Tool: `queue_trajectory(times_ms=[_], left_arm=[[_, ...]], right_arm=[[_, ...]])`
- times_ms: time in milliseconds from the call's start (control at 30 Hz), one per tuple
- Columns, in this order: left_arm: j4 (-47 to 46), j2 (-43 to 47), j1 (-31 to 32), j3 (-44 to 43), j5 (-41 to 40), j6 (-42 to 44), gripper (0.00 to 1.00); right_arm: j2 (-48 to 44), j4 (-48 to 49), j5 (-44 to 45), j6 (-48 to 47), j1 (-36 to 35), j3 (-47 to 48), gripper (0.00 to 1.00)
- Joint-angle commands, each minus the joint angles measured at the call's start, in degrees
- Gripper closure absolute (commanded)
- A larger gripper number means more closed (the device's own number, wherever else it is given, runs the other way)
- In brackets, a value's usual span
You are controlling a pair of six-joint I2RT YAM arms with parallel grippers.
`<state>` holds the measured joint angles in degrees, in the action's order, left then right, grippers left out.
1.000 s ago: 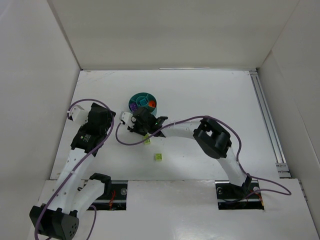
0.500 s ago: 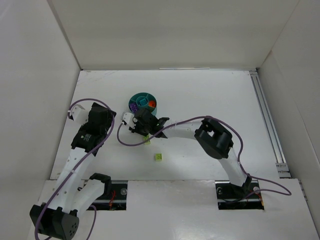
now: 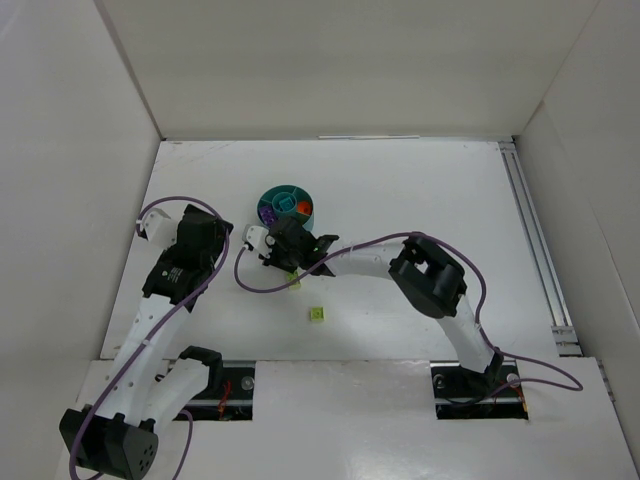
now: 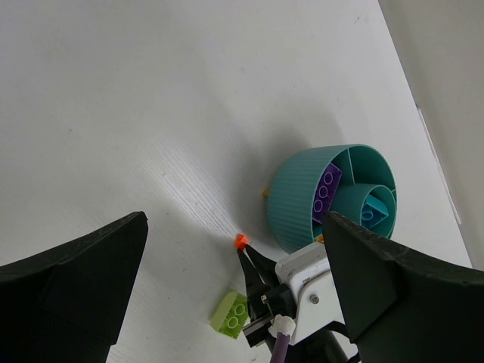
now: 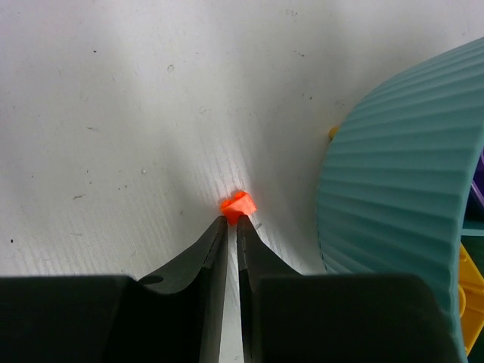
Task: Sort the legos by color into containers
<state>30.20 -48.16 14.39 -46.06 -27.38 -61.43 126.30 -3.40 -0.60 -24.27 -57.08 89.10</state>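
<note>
With fingers almost together, my right pincer (image 5: 232,221) touches the orange-red piece (image 5: 237,204) straight ahead of its tips, just outside the near wall of the teal dish (image 5: 401,219); whether it grips, I cannot tell.

No writing, label, brand, number or sign can be read in any view. The teal dish (image 4: 299,200) shows only plain ribbed walls. The purple brick (image 4: 327,190) inside it and the lime green brick (image 4: 231,315) on the table (image 4: 151,113) carry bare studs. The orange-red piece (image 5: 237,204) is unmarked.
</note>
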Motion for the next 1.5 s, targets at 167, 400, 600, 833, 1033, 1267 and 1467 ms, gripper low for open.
queue_trajectory(times_ms=[167,400,600,833,1033,1267,1467], left_arm=[[-1.10,0.26,-0.33,0.36,-0.13,0.87,0.00],[-1.10,0.26,-0.33,0.36,-0.13,0.87,0.00],[-1.10,0.26,-0.33,0.36,-0.13,0.87,0.00],[-1.10,0.26,-0.33,0.36,-0.13,0.87,0.00],[-1.10,0.26,-0.33,0.89,-0.13,0.87,0.00],[-1.10,0.26,-0.33,0.89,-0.13,0.87,0.00],[-1.10,0.26,-0.33,0.89,-0.13,1.39,0.00]], right_arm=[[-2.81,-0.03,-1.07,-0.43,-0.40,0.81,0.84],[-1.67,-0.03,-2.12,0.10,-0.40,2.04,0.66],[-0.53,-0.03,-2.65,0.63,-0.40,3.18,0.63],[0.53,-0.03,-2.12,1.16,-0.40,3.71,0.69],[1.05,-0.03,-1.60,1.68,-0.40,3.71,0.66],[1.58,-0.03,-1.60,1.68,-0.40,4.24,0.65],[2.20,-0.56,-0.90,3.44,-0.40,4.77,0.69]])
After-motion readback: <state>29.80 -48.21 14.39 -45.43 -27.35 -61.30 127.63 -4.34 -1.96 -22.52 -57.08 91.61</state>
